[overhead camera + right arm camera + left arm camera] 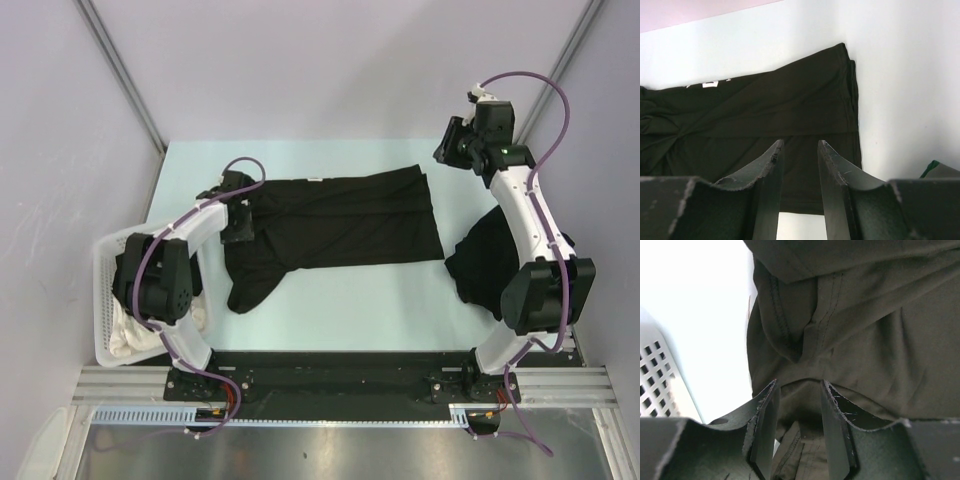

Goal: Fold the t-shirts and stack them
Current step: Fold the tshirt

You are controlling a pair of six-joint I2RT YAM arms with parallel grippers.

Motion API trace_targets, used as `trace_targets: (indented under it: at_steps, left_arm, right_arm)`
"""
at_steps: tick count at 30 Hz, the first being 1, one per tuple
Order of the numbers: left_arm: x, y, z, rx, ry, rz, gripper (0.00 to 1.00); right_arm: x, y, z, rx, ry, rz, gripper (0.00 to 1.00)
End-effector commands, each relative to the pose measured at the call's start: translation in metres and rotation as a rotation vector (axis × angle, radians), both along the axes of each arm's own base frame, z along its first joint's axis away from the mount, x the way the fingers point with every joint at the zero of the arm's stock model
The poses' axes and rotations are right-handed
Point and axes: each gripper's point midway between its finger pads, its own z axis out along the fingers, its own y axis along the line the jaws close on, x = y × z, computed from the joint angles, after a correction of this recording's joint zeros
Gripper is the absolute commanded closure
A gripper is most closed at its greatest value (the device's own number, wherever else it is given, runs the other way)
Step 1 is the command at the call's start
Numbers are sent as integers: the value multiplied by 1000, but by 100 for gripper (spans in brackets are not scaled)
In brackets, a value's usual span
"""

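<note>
A black t-shirt (340, 225) lies spread across the middle of the table, its left end bunched and one part trailing toward the near side. My left gripper (238, 222) is down at that bunched left end. In the left wrist view its jaws (799, 385) stand apart with seamed shirt fabric (865, 340) between and beyond them. My right gripper (447, 150) is raised at the far right, beyond the shirt's right edge. In the right wrist view it (800, 144) is open and empty above the shirt (765, 115). A second pile of black t-shirts (485, 265) lies at the right under the right arm.
A white lattice basket (108, 300) stands at the near left and holds a white cloth (125, 335) and some dark fabric. Its wall shows in the left wrist view (660, 380). Grey walls close in the table's far side.
</note>
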Motion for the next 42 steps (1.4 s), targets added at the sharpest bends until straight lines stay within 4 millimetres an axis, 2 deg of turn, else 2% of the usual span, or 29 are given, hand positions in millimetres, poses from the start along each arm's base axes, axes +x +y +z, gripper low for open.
trace_targets:
  at_steps: [1,14,23,33,38,42]
  left_arm:
    - [13,-4,-1,8,-28,-29,58]
    - [22,-5,-14,9,-21,-25,62]
    - [37,-6,2,16,-46,-23,62]
    - [47,-8,-17,31,0,-39,62]
    - [52,-9,-18,31,-2,-44,68]
    - [53,-9,-20,36,6,-52,80]
  right_arm:
    - [-10,-4,20,-29,-51,1,62]
    - [-12,-7,17,-49,-44,5,62]
    - [-8,-5,13,-42,-39,9,62]
    - [-5,-7,10,-49,-33,7,62]
    - [-5,-8,7,-48,-27,3,62]
    - [-3,-7,6,-39,-22,3,61]
